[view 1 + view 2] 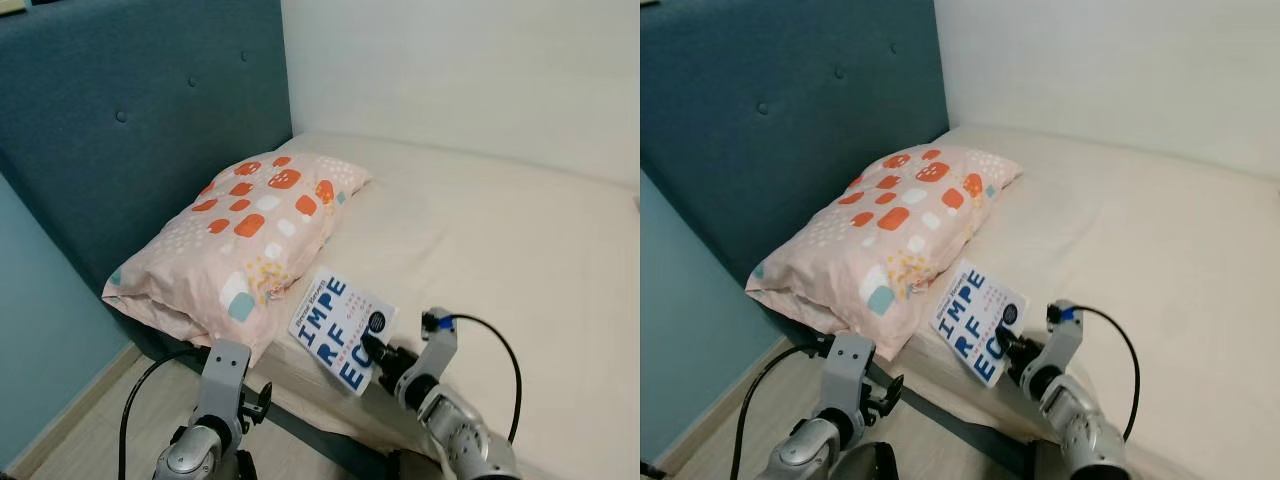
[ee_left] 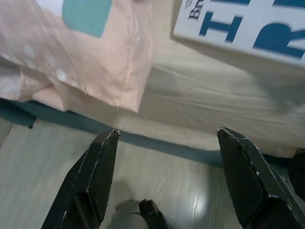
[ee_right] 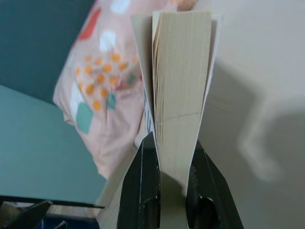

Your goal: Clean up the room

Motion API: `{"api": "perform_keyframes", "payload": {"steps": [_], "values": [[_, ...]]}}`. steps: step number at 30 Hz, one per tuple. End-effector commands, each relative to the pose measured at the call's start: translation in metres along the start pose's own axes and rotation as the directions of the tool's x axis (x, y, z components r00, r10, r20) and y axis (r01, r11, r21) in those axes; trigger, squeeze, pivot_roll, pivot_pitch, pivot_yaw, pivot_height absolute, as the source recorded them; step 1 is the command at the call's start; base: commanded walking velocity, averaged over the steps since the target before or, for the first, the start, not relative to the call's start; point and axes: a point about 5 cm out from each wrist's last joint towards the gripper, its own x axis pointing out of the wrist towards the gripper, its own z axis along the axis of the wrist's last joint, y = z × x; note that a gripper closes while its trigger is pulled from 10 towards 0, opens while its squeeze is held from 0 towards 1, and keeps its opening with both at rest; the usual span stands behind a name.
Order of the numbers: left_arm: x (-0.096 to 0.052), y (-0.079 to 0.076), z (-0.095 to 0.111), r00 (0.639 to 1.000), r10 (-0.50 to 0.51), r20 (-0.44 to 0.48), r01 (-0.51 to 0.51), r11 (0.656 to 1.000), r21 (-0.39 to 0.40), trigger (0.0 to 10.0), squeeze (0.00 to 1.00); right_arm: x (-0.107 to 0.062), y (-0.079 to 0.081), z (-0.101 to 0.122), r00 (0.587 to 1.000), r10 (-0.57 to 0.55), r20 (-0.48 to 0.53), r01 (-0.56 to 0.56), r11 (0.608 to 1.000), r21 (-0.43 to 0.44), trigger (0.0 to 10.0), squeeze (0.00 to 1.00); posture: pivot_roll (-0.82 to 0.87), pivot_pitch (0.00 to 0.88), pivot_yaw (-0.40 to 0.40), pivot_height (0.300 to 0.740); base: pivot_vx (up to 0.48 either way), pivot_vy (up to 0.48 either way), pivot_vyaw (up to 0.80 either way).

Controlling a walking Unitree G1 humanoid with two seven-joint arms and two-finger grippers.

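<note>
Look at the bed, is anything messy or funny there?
Not much. The pillow lies crooked, one corner hanging past the mattress edge. The book isn't lying on the bed; the right gripper holds it, clamped shut. The left gripper is open above the floor.

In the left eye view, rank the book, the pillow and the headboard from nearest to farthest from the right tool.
1. Book: clamped in the right tool, over the bed's near edge.
2. Pillow: to the book's left, on the mattress.
3. Headboard: blue, behind the pillow, farthest.
</note>
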Motion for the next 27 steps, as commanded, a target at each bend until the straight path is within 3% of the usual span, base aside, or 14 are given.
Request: {"api": "perform_keyframes", "payload": {"steps": [1,11,13,16,20,21,27], "values": [[-0.005,0.005,-0.001,1.000,-0.005,-0.002,0.005,1.000,-0.013,10.0,0.00,0.001,0.004,0.008,0.998,0.062,0.008,-0.063,0.997,0.038,10.0,0.00,0.01,0.161,0.025,0.577,0.000,0.000,0.00],[-0.015,0.006,0.009,0.993,-0.093,0.073,0.096,0.995,-0.032,10.0,0.00,-0.002,-0.012,0.020,0.992,0.118,-0.051,-0.105,0.974,0.201,10.0,0.00,0.02,0.165,0.015,0.577,0.000,0.000,0.00],[-0.018,0.004,0.017,0.986,-0.132,0.105,0.134,0.991,-0.012,10.0,0.00,-0.001,-0.025,0.019,0.993,0.094,-0.077,-0.066,0.947,0.313,10.0,0.00,0.04,0.183,0.013,0.577,0.000,0.000,0.00],[-0.020,0.003,0.024,0.980,-0.149,0.135,0.151,0.988,-0.009,10.0,0.00,0.000,-0.030,0.019,0.993,0.074,-0.092,-0.034,0.925,0.379,10.0,0.00,0.04,0.188,0.013,0.577,0.000,0.000,0.00],[-0.021,0.003,0.028,0.977,-0.152,0.150,0.155,0.988,-0.011,10.0,0.00,0.001,-0.031,0.021,0.994,0.072,-0.088,-0.030,0.912,0.410,10.0,0.00,0.06,0.206,0.009,0.577,0.000,0.000,0.00],[-0.025,0.005,0.034,0.972,-0.162,0.173,0.166,0.986,-0.008,10.0,0.00,0.004,-0.032,0.025,0.995,0.065,-0.080,-0.021,0.888,0.459,10.0,0.00,0.09,0.225,0.001,0.577,0.000,0.000,0.00],[-0.031,0.006,0.040,0.967,-0.171,0.187,0.174,0.985,-0.001,10.0,0.00,0.007,-0.030,0.027,0.993,0.062,-0.101,-0.004,0.870,0.493,10.0,0.00,0.11,0.240,-0.006,0.577,0.000,0.000,0.00]]}}
